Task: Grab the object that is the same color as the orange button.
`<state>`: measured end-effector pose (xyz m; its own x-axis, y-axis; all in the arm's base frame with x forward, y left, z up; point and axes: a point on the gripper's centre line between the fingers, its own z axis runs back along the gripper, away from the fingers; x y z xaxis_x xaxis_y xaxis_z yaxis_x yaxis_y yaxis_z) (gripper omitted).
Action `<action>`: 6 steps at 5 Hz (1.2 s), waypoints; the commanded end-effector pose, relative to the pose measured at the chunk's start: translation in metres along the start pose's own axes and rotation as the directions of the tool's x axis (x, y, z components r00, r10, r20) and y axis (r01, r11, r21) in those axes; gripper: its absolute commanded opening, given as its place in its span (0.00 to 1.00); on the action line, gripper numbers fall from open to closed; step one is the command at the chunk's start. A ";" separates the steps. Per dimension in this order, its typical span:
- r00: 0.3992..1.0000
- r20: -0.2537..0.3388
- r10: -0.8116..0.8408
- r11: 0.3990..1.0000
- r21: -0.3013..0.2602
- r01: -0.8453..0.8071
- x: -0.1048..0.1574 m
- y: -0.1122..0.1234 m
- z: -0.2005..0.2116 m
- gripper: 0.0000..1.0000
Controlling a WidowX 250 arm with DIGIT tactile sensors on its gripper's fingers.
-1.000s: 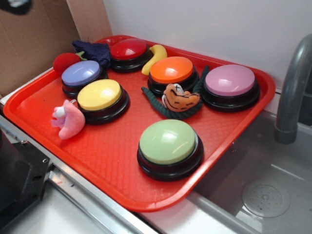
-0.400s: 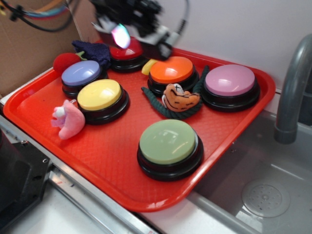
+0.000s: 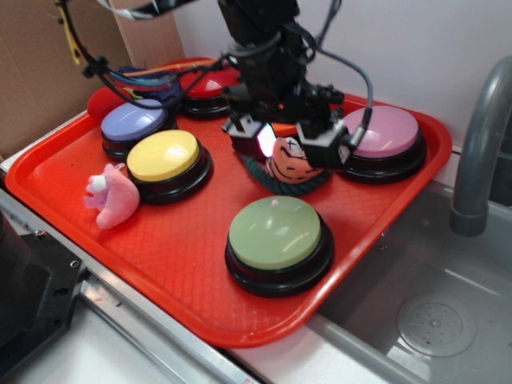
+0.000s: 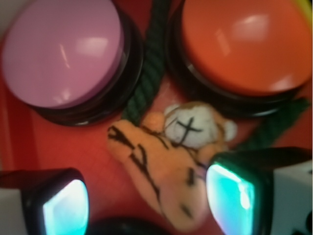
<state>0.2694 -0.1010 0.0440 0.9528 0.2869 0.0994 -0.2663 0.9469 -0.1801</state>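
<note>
"Where is your hand?"

"My hand hangs over the middle of the red tray. My two fingers are apart. From my wrist I see one finger touching the little orange tiger toy, and the other finger is off to the side with bare tray between it and the toy."

"So where is the tiger?"

"It lies flat on the tray, just beside the orange button. A green rope curls around it, between the orange button and the pink button."

"Is there room to move?"

"It is tight. The green button sits near the front, and the yellow button is to the side. The tray's far edge is past the pink button, next to the sink."
</note>
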 end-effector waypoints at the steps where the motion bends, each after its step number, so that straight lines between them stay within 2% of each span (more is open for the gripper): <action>1: 0.998 0.053 0.025 0.999 0.026 -0.027 0.008 -0.006 -0.008 0.00; 2: 0.999 0.052 0.018 1.000 0.016 -0.019 0.007 -0.005 -0.005 0.00; 4: 0.980 0.086 -0.179 0.984 0.030 0.177 0.013 -0.004 0.028 0.00; 5: 0.964 0.047 -0.263 0.961 0.101 0.257 0.006 0.015 0.059 0.00; 6: 0.963 0.026 -0.269 0.948 0.183 0.260 -0.010 0.040 0.090 0.00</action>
<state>0.2282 -0.0543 0.1081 0.9925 0.0228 0.1203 -0.0283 0.9986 0.0440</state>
